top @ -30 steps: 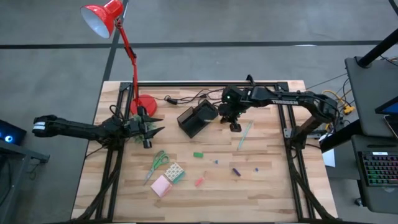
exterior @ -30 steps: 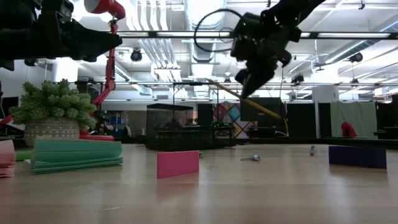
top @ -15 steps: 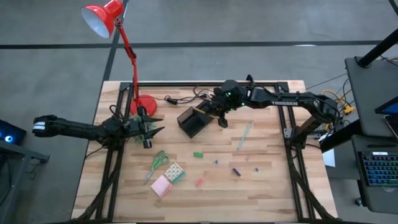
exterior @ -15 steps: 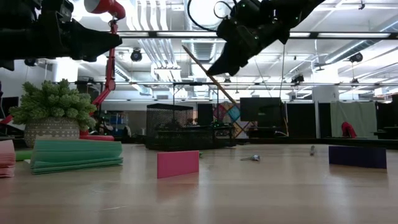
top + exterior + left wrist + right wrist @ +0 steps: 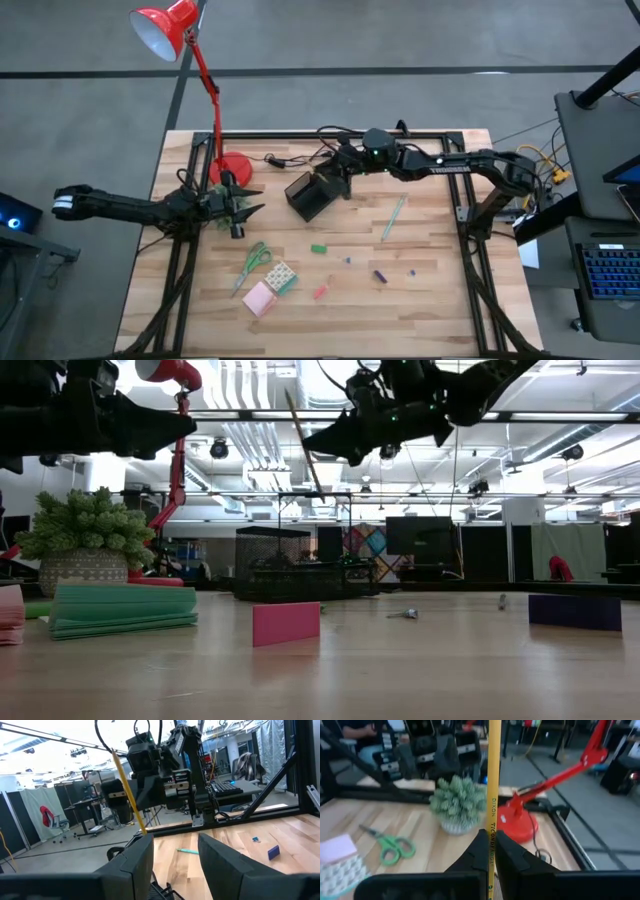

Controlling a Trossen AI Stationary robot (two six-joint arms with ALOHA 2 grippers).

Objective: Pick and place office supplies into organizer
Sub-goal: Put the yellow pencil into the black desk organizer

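Since the earlier frames the right gripper [image 5: 335, 178] has swung left across the upper middle of the high view and now hangs over the organizer [image 5: 310, 195], clamped on the pencil [image 5: 493, 800]. In the low view the pencil [image 5: 303, 443] tilts steeply at upper centre, its lower end toward the organizer [image 5: 305, 561] below. The drop turns on that long axis standing up over a compartment. The left gripper [image 5: 243, 207] waits at centre left with fingers apart, empty, farther from the box.
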